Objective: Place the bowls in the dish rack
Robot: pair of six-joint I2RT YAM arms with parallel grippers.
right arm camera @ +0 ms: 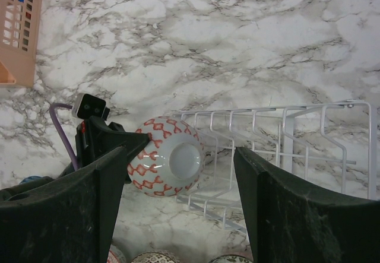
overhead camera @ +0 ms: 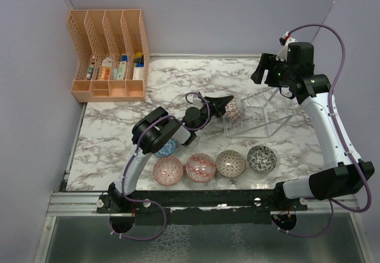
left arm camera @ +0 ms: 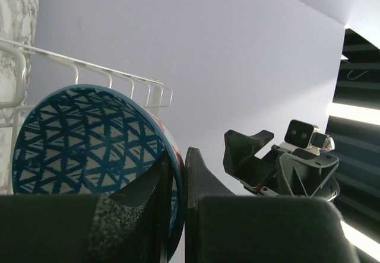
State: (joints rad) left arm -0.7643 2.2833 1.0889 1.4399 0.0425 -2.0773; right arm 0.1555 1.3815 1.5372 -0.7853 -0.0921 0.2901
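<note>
1. A bowl, blue triangles inside and red pattern outside, is standing on edge at the left end of the dish rack. Its pale foot is facing up toward the right wrist camera. Whether it is sitting between the prongs cannot be told.
2. The left hand is pinching this bowl by the rim, with one finger lying inside the bowl and the other against the outer wall.
3. The left arm is rising from its base at the near edge, bending sharply at the elbow and reaching forward and to the right toward the rack.
4. The right hand is hovering above the rack's far side, its fingers spread wide and gripping nothing, looking down on the bowl and the wires.
5. The right arm is climbing along the right side of the tabletop, its wrist folding back over toward the rack.
6. Near the front edge, a red bowl, a pink-red bowl, a brownish bowl and a grey-green bowl are lying in a row, mouths up.
7. A blue bowl is peeking out from under the left arm's elbow, just behind the red one.
</note>
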